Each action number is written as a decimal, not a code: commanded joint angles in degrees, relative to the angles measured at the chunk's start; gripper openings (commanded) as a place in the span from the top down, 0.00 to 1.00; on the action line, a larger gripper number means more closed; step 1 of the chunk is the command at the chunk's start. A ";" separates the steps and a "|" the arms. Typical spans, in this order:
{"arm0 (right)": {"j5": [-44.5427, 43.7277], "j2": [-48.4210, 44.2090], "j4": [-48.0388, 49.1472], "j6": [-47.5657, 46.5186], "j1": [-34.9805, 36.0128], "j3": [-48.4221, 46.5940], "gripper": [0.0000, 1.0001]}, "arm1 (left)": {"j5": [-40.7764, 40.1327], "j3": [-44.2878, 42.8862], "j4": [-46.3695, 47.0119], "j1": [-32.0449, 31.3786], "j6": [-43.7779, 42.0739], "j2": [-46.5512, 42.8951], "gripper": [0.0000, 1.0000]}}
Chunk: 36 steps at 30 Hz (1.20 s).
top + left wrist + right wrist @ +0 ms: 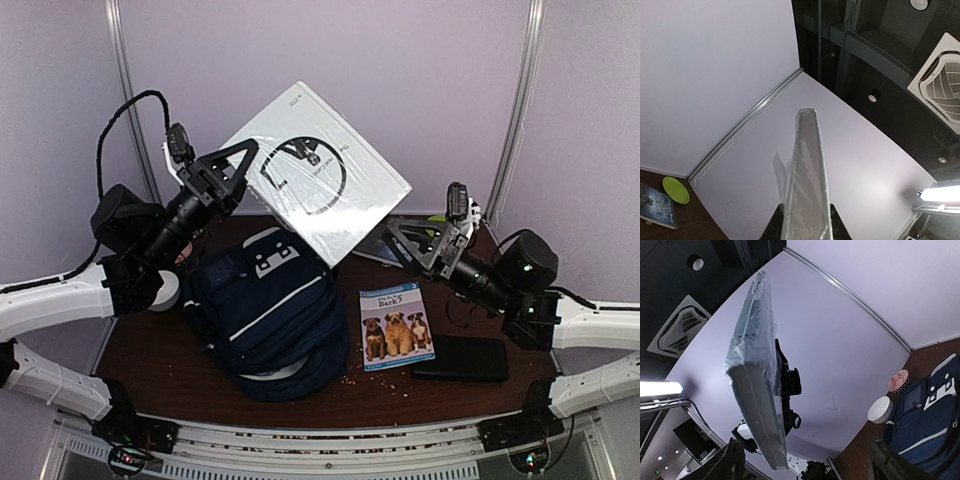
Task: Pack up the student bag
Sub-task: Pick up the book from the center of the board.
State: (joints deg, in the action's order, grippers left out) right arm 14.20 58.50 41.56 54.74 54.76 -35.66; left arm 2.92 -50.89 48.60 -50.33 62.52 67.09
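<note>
One grip only: pinched white plastic-wrapped book [315, 170] in left gripper [250, 152] above navy-blue striped fabric backpack [265, 320], had right gripper [392, 240] open.

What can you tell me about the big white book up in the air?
The white book is large, flat and thin, with a black ring printed on its cover and shiny clear wrap around it. It hangs tilted above the table. The left gripper pinches its left edge. The right gripper is open by its lower corner, seemingly not touching.
</note>
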 commanded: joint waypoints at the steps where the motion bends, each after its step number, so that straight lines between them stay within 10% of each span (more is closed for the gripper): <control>1: 2.91 3.13 3.91 1.54 0.53 -5.27 0.21 | -3.02 -0.22 11.57 -0.30 3.14 -1.30 1.00; 10: 6.67 9.44 13.64 6.97 0.68 -8.37 0.45 | -3.17 0.23 12.70 -0.48 5.40 -0.17 1.00; 18: 9.17 11.26 15.92 8.95 0.67 -9.87 1.00 | -3.81 0.66 9.44 -0.48 3.59 -0.69 1.00; 21: 6.95 7.27 11.44 5.94 0.18 -8.57 1.00 | -3.29 1.89 4.78 -0.26 -0.06 -3.17 0.37; 24: 1.31 -0.18 -1.65 -1.64 -0.17 -7.51 1.00 | -6.08 2.72 -12.60 -0.29 -5.81 -9.40 0.03; 31: -19.30 -18.57 -36.85 -15.99 -0.37 -4.26 1.00 | -11.73 -6.26 -67.27 -0.55 -29.99 -13.90 0.02; 36: -25.21 -26.84 -47.64 -15.73 -0.66 -0.02 1.00 | -13.81 -8.94 -82.02 -7.66 -41.94 -5.04 0.03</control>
State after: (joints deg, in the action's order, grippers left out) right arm -1.69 36.60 2.96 42.24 54.50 -38.09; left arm -7.77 -58.94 -10.79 -51.96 35.22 54.76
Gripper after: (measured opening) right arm 0.163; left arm 0.975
